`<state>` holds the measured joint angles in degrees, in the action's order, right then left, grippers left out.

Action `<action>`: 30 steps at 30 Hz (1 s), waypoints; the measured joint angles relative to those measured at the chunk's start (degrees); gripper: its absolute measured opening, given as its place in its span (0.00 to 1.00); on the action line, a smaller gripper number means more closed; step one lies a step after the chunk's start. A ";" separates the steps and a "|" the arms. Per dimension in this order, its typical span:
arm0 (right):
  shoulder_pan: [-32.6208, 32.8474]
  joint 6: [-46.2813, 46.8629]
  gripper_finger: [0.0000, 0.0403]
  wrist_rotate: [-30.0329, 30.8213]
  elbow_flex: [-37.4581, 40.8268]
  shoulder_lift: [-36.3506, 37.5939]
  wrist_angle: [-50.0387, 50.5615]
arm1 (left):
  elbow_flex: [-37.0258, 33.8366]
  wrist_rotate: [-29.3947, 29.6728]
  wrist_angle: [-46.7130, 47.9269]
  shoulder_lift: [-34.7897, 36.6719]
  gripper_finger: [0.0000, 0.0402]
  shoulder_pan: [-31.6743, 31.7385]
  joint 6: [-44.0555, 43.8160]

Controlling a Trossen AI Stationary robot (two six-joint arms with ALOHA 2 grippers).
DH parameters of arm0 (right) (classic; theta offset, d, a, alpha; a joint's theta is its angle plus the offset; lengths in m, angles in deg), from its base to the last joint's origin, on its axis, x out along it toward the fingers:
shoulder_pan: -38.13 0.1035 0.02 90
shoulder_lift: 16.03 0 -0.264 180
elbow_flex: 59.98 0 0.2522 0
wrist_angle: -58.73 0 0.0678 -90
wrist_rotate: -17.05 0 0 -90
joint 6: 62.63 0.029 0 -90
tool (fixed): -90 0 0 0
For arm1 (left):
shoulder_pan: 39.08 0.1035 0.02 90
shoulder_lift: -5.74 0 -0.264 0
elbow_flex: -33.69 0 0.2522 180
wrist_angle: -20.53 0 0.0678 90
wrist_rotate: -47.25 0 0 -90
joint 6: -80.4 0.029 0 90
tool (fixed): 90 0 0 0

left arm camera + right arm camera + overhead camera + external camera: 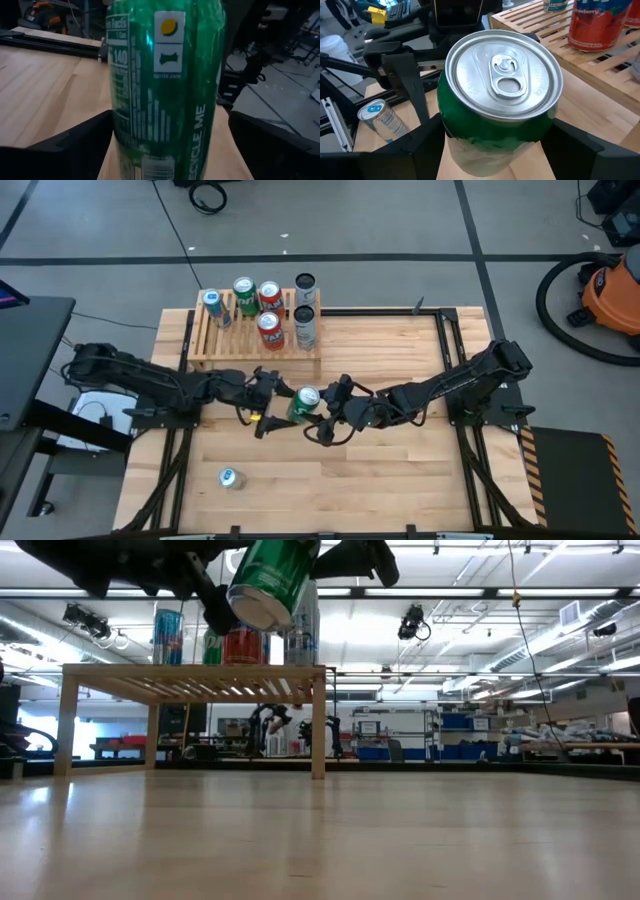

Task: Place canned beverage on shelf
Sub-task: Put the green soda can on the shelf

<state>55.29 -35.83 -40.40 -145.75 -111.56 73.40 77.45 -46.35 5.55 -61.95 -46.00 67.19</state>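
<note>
Green can [304, 402] held aloft mid-table, clamped by right gripper [325, 411]; left gripper [262, 406] spread wide around it. Shelf [205, 350] at 11 o'clock already stocked; placement pending.

Glossy green metal can [500, 100]; pale wood slatted shelf [240, 340].

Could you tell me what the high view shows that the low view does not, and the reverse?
Only the high view shows the lone silver can standing on the table near its front edge, and both arms' bases. Only the low view shows the shelf's legs and the room behind. Both show the green can lifted between the left gripper and right gripper, and cans on the shelf.
</note>
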 joint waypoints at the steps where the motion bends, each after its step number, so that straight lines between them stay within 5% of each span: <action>1: -0.18 0.00 0.72 -0.45 0.00 0.00 0.03 | 0.00 0.02 -0.31 -0.35 0.98 -0.02 0.16; 17: -1.17 -1.07 0.72 -4.32 0.00 0.00 -1.65 | 0.03 -1.40 -6.97 -3.73 0.97 0.37 1.12; 30: -1.17 -2.28 0.77 -4.76 0.00 0.00 -2.22 | 0.04 -1.37 -7.21 -3.54 0.76 0.73 1.00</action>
<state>54.12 -38.10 -45.16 -145.75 -111.56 71.18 77.49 -47.72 -1.66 -65.49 -45.27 68.19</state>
